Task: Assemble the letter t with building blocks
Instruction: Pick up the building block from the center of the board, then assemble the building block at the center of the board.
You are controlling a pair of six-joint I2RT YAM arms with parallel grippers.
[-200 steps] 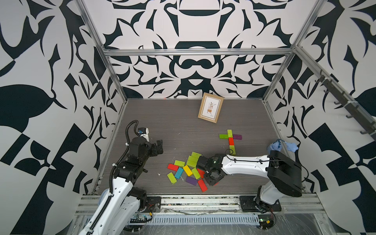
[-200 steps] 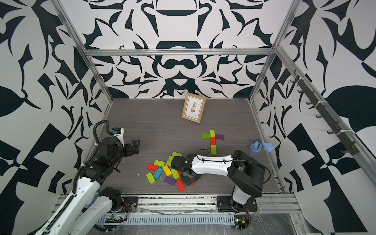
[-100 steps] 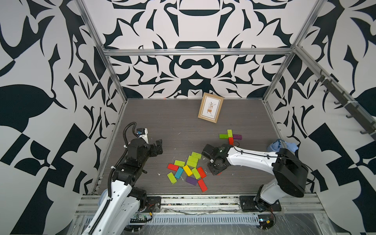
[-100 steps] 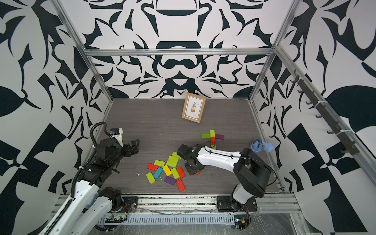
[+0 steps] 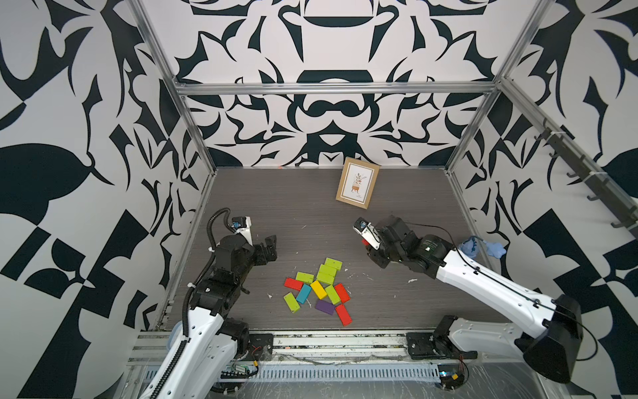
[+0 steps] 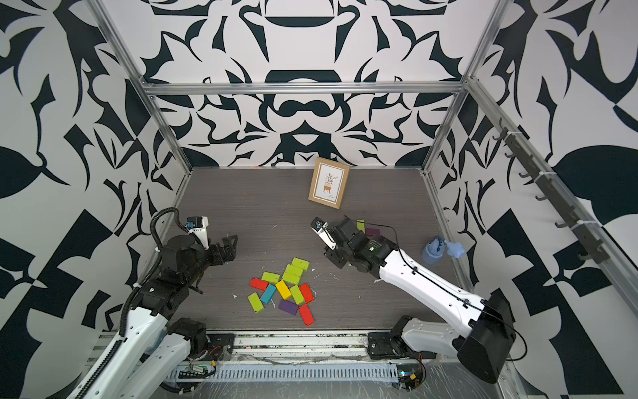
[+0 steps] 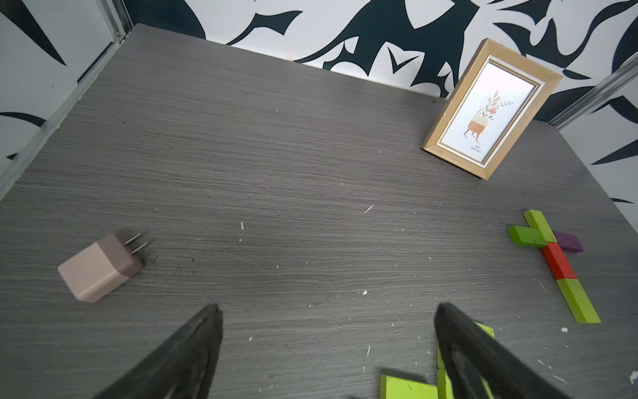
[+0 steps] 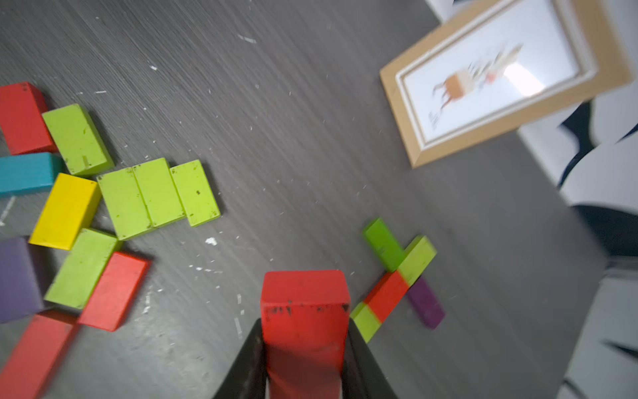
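Observation:
My right gripper [image 8: 303, 324] is shut on a red building block [image 8: 303, 293], held above the table in both top views [image 5: 364, 242]. Just beyond it lies a cross of blocks: a lime one [image 8: 417, 255], a red one [image 8: 386, 295] and another lime one [image 8: 366, 319] in a line, with a green one [image 8: 381, 243] and a purple one [image 8: 426, 304] as side arms. The right arm hides most of this cross in both top views. A loose pile of building blocks [image 5: 317, 290] lies front centre. My left gripper [image 5: 271, 248] stands open and empty to the left of the pile.
A wooden picture frame [image 5: 357, 183] leans at the back. A pink plug charger [image 7: 98, 267] lies on the left of the table. A blue cloth-like object [image 5: 480, 247] sits by the right wall. Patterned walls enclose the table on three sides.
My right gripper has left the pile with the red block and swung up and back to the right, toward the cross. The left arm has barely moved.

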